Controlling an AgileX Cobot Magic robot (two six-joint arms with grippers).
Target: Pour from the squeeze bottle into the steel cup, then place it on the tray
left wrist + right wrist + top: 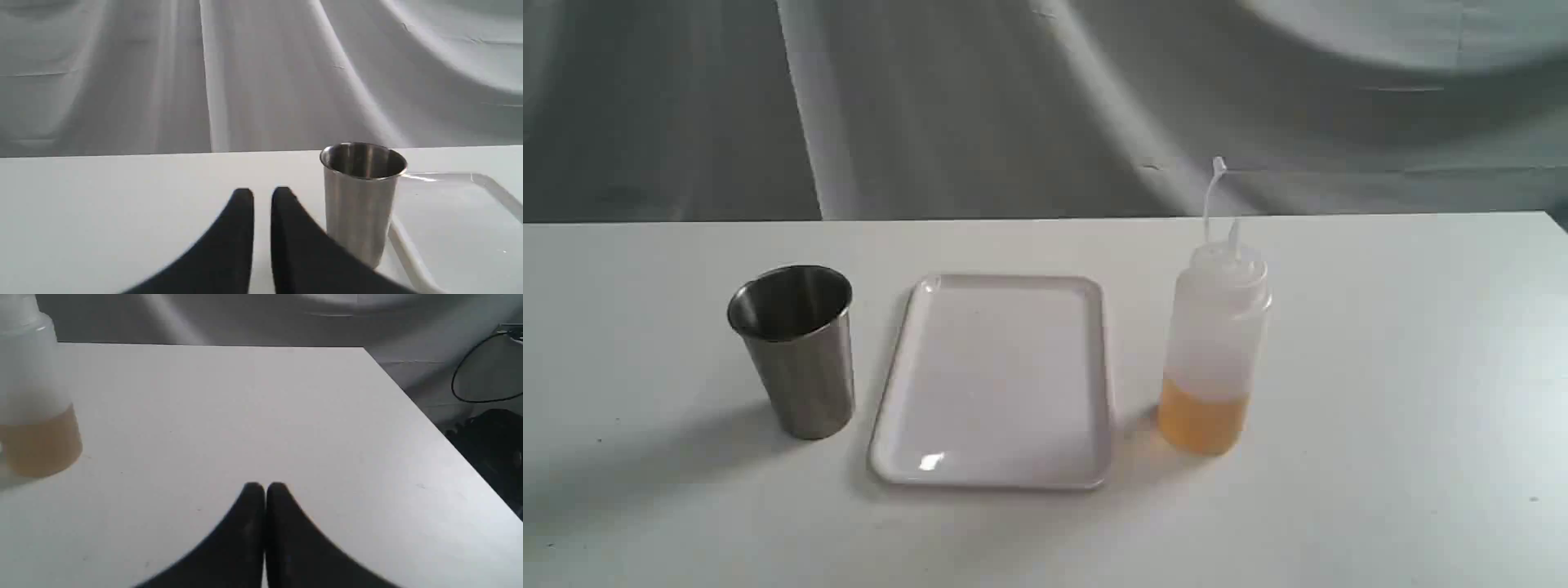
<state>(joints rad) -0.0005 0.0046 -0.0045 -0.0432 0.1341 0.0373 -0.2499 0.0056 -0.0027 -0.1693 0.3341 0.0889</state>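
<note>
Two tools show, each only in its own wrist view. The left tool [262, 195] has its black, curved, tapering fingers nearly together, with a thin slit of table [1380, 367] between them, and it grips nothing. The right tool [265, 488] has its fingers pressed together tip to tip. It is also empty and sits over bare table.

The steel cup [796, 351] stands upright on the left side of the table, ahead of the left tool and apart from it. It is brushed grey metal, tapers toward its base and has an open mouth with a thin rolled lip. Just beside it, in the middle, lies the tray [996, 384], flat, glossy white plastic with rounded corners and a low raised rim. To the tray's right, close to its edge, the squeeze bottle [1215, 343] stands upright. It is a cloudy, translucent cylinder with a pointed nozzle, a thin cap strap curling upward and amber liquid filling its lowest part. The table is matte white and smooth. Behind it hangs draped grey-white cloth [972, 106] with soft folds.
</note>
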